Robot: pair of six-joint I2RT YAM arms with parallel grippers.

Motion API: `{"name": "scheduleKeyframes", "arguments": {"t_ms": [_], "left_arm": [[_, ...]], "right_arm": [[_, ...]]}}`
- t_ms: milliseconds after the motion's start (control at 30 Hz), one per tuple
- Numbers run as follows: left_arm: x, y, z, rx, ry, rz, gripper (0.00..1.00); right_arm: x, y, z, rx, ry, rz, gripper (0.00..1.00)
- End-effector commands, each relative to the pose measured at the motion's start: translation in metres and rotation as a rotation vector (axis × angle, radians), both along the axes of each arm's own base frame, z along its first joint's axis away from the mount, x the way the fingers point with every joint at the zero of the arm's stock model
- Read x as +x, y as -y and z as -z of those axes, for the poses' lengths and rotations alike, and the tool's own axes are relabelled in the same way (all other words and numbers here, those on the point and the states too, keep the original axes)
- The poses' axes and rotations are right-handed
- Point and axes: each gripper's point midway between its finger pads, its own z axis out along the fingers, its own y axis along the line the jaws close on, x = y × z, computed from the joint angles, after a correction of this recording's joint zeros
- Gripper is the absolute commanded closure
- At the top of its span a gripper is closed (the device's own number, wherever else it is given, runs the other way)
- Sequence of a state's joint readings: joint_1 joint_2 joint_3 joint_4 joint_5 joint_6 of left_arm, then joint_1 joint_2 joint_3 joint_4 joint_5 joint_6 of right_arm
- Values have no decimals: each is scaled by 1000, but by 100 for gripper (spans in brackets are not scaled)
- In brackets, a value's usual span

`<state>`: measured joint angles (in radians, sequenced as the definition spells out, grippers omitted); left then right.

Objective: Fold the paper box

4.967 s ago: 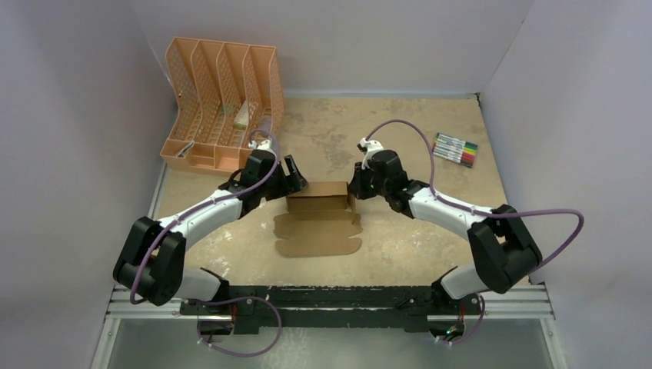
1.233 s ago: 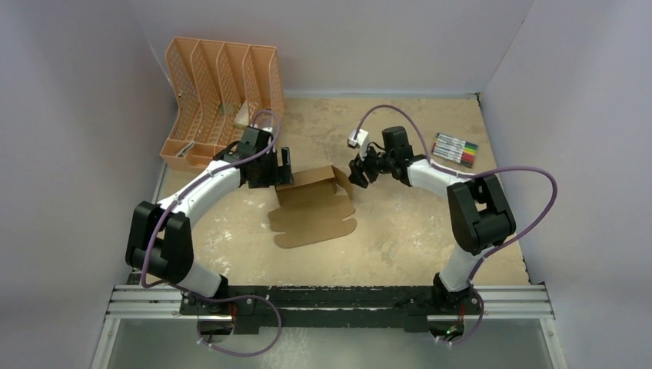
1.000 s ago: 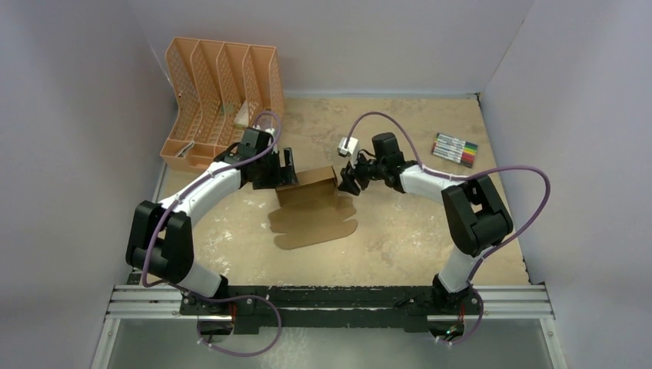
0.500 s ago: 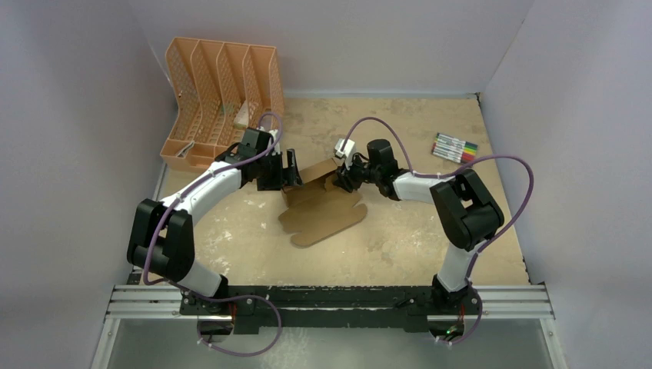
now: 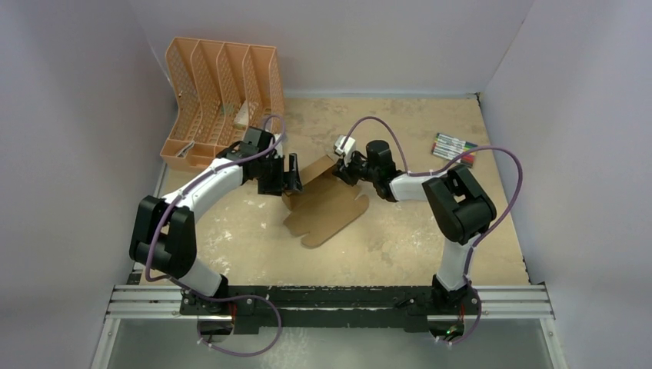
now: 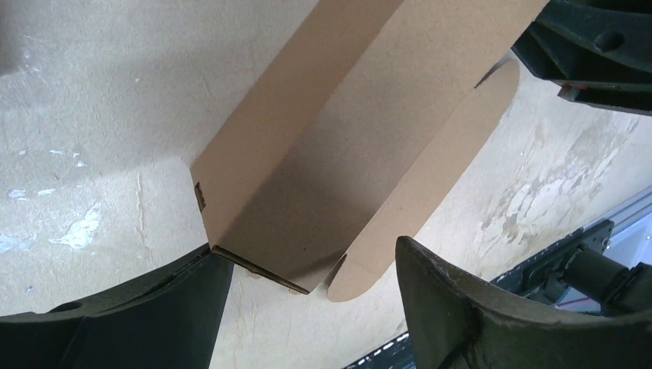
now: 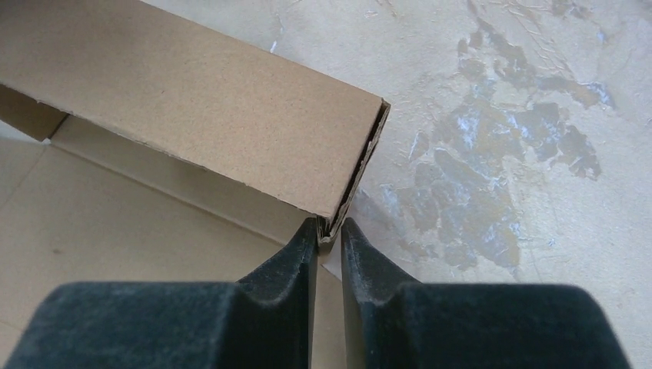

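Note:
The paper box (image 5: 327,201) is brown cardboard, partly folded, lying skewed in the middle of the table with a raised rear wall and a flat scalloped flap toward the front. My right gripper (image 5: 344,171) is shut on the right end of that raised wall; in the right wrist view the fingers (image 7: 304,244) pinch the doubled cardboard edge of the box (image 7: 192,100). My left gripper (image 5: 291,175) is open at the box's left end. In the left wrist view its gripper (image 6: 307,288) straddles the box's corner (image 6: 323,146), the left finger touching the wall.
A peach-orange slotted organizer (image 5: 217,101) stands at the back left. A pack of markers (image 5: 454,148) lies at the back right. White walls close in both sides. The arms' base rail (image 5: 330,298) runs along the near edge.
My right gripper has moved left onto the box's right end and closed on it. The box has rotated counterclockwise and shifted slightly right. My left gripper stayed at its left end.

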<state>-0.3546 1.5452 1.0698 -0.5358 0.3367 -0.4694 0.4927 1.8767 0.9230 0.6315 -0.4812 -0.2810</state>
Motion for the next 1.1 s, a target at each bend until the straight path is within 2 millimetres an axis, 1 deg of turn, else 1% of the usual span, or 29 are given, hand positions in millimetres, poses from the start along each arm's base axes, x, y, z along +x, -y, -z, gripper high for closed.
{"name": "scheduleKeyframes", "arguments": {"t_ms": [0, 33, 100, 233, 300, 400, 467, 500, 533, 600, 667, 767, 933, 1067], "left_arm": [[14, 6, -40, -4, 92, 82, 24], [16, 3, -48, 18, 112, 86, 24], [27, -3, -70, 53, 176, 75, 24], [52, -11, -112, 99, 310, 22, 24], [66, -14, -125, 111, 368, -12, 24], [83, -10, -131, 99, 411, -42, 23], [95, -4, -121, 85, 409, -46, 23], [100, 3, -116, 68, 395, -34, 22], [103, 10, -109, 45, 368, -17, 23], [105, 26, -88, -10, 290, 15, 23], [98, 45, -73, -101, 220, 65, 23], [93, 64, -56, -194, 166, 75, 23], [83, 83, -39, -263, 98, 103, 22], [74, 90, -23, -284, 35, 127, 22]], "right_arm": [[-5, -12, -3, 35, 33, -16, 84], [-4, -11, -3, 35, 38, -15, 84], [-4, -11, -1, 29, 39, -17, 85], [-6, -10, 2, 14, 39, -29, 85], [-5, -10, 2, 6, 45, -33, 85], [-5, -10, 1, -7, 51, -43, 84], [-4, -11, -1, -8, 56, -46, 84], [-4, -11, -2, -7, 58, -47, 84], [-3, -11, -3, -6, 59, -47, 84], [-3, -12, -4, -4, 61, -48, 84], [-3, -12, -6, 1, 62, -46, 83], [-2, -13, -10, 24, 71, -34, 82], [-3, -19, -11, 68, 64, -20, 75], [-2, -26, -11, 104, 68, 2, 71]]}}
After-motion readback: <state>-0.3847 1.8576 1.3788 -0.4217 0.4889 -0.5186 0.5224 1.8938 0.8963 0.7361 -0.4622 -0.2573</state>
